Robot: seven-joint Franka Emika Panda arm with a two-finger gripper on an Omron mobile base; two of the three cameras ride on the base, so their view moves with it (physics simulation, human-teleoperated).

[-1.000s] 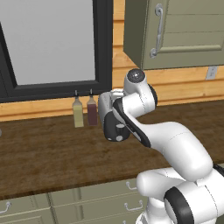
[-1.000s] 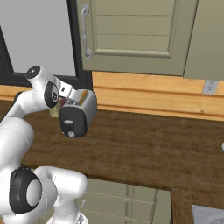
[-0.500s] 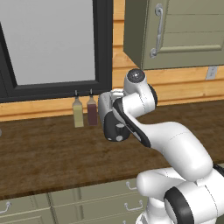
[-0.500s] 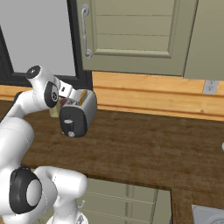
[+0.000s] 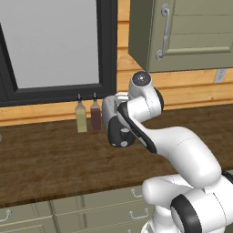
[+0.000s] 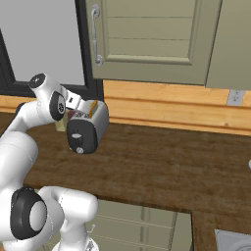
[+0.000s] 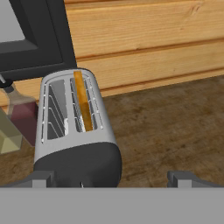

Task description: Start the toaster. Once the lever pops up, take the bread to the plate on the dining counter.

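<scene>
Nothing is moving since earlier; spread jaws are hovering over the toaster (image 7: 76, 131), risking missing its slim lever (image 7: 82, 184).

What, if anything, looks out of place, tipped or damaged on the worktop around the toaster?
Nothing stands out. The toaster stands upright on the worktop with the bread seated in one slot, the other slot empty. Two bottles stand upright beside it by the wall. No spill or damage shows.
</scene>
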